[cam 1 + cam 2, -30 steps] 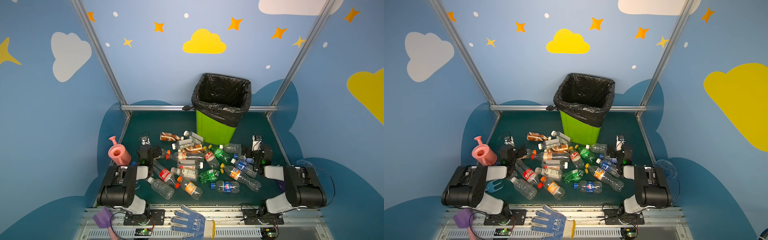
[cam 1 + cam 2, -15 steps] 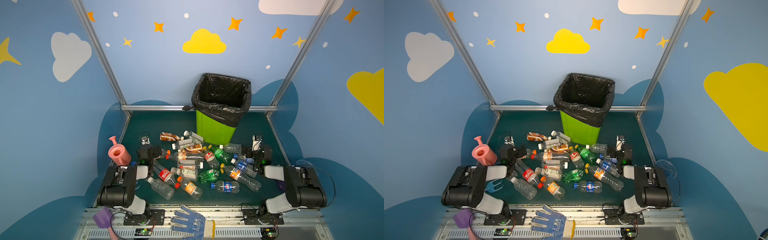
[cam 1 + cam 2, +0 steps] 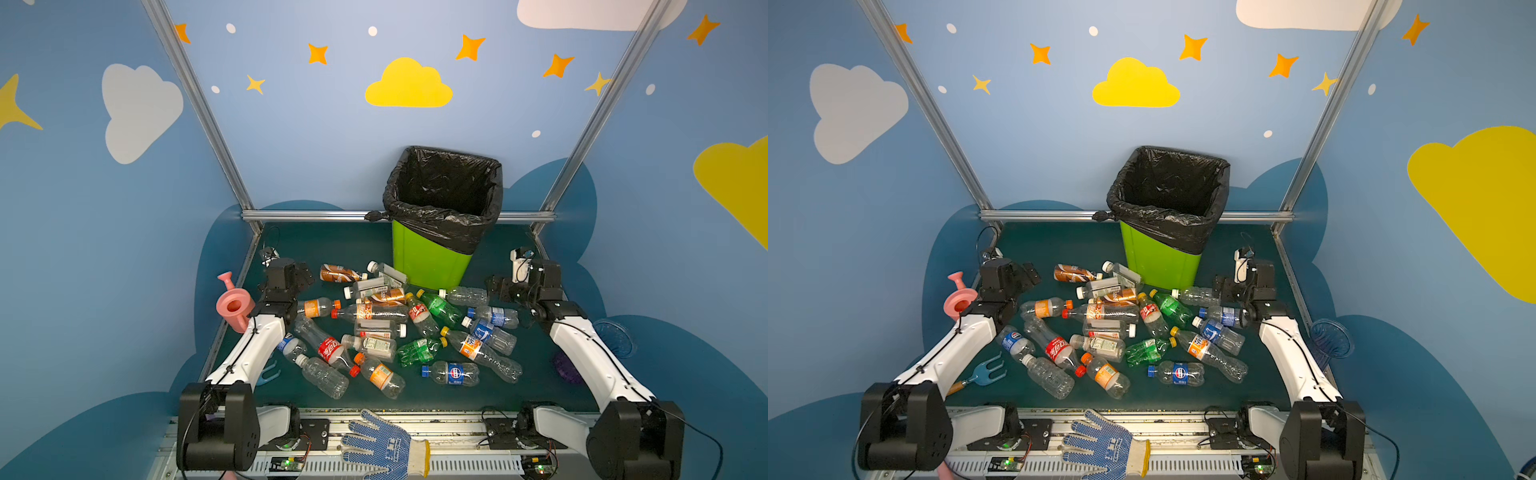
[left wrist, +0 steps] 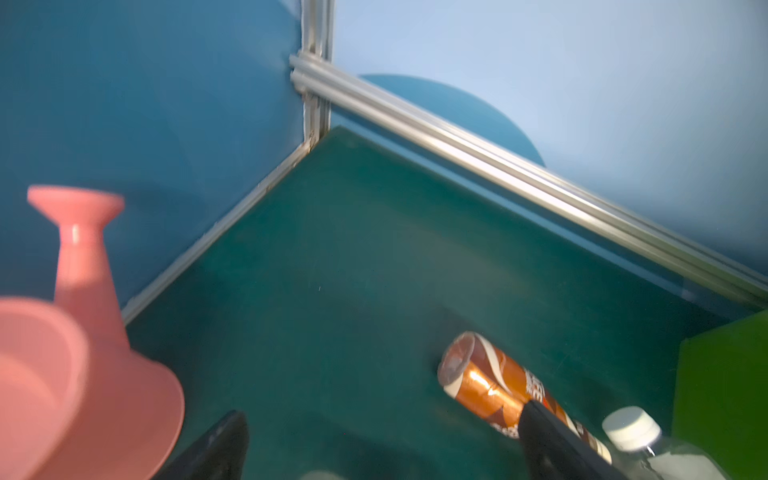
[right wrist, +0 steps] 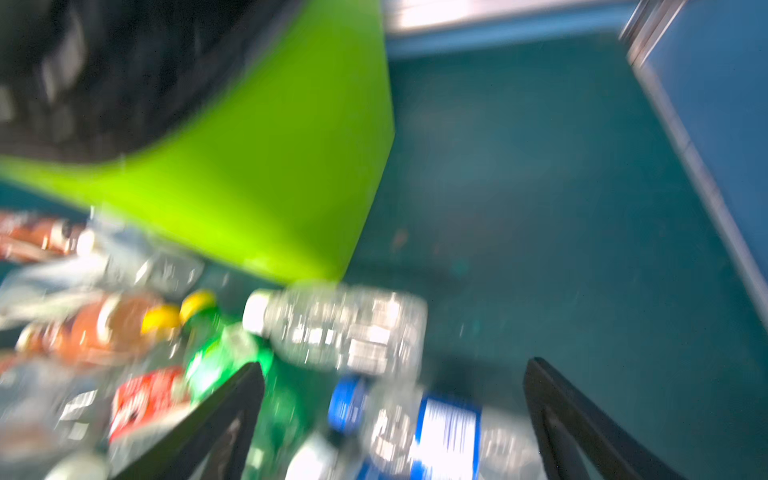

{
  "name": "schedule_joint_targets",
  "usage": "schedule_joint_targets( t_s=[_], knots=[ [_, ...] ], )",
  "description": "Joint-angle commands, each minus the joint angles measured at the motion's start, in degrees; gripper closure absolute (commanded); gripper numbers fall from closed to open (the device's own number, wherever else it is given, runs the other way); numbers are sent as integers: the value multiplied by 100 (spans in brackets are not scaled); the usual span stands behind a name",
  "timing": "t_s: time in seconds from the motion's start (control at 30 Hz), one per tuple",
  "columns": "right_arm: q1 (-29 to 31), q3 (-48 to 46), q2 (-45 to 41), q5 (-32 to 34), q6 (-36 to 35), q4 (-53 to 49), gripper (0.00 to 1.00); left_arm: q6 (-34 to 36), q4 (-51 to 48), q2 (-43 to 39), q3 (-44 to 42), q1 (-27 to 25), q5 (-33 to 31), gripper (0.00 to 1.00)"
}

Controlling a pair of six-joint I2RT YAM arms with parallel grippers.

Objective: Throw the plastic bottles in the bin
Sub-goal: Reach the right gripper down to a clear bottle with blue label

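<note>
Several plastic bottles (image 3: 374, 328) (image 3: 1104, 328) lie in a heap on the green mat in front of the bin (image 3: 432, 266) (image 3: 1160, 262). The bin is bright green, lined with a black bag. My left gripper (image 3: 301, 277) (image 3: 1030, 274) (image 4: 386, 436) hangs open at the heap's back left, with bare mat between its fingers. A brown-orange bottle (image 4: 490, 386) (image 3: 338, 273) lies just beside one fingertip. My right gripper (image 3: 498, 289) (image 3: 1223, 289) (image 5: 395, 399) stands open at the heap's right. A blue-capped, blue-labelled bottle (image 5: 419, 428) (image 3: 494, 316) lies between its fingers, ungripped. A clear white-capped bottle (image 5: 340, 328) lies just beyond, by the bin (image 5: 270, 166).
A pink watering can (image 3: 235, 305) (image 4: 83, 353) stands close to the left arm. A blue toy fork (image 3: 984, 372) lies under that arm. A blue dish (image 3: 615, 336) sits outside the right rail, a purple ball inside it. A dotted glove (image 3: 382, 444) lies on the front edge.
Only the arms differ in the top views: both have stretched out at the heap's sides with jaws wide. The right wrist view is smeared by motion.
</note>
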Motion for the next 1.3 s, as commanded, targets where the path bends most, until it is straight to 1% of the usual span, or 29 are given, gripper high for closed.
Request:
schedule_joint_targets(
  t_s=[0.0, 0.1, 0.2, 0.27, 0.33, 0.37, 0.43, 0.63, 0.87, 0.97, 1.13, 1.27],
  knots=[
    [40, 55, -15, -106, -72, -929, 6, -383, -651, -250, -96, -11, -49, 0],
    [50, 269, 251, -206, -22, -1281, 6, -550, -934, -371, -75, -12, -132, 0],
    [65, 498, 505, -418, 312, -1528, 8, -611, -1017, -459, -82, -9, -86, 0],
    [70, 544, 573, -359, 552, -1607, 8, -671, -1040, -511, -110, -11, -45, 0],
    [-11, 661, 627, 164, 1409, -1915, 5, -716, -1099, -531, -110, -16, -17, 0],
    [-117, 704, 652, 157, 1692, -2024, 5, -743, -1115, -532, -110, -19, -20, 0],
    [-249, 708, 648, -112, 2024, -2057, 5, -769, -1115, -511, -123, -26, -33, 0],
    [-483, 633, 795, -474, 2991, -2003, 5, -772, -1070, -420, -119, -56, 35, 0],
    [-733, 470, 931, -764, 3784, -1803, 6, -766, -997, -356, -137, -118, 82, 0],
    [-843, 353, 1033, -792, 4053, -1689, 7, -756, -990, -310, -136, -128, 90, 0],
    [-977, 296, 1350, -961, 4107, -1609, 11, -780, -973, -249, -144, -146, 99, 0],
    [-1017, 294, 1530, -947, 4159, -1523, 14, -779, -963, -206, -155, -163, 99, 0]
  ],
)
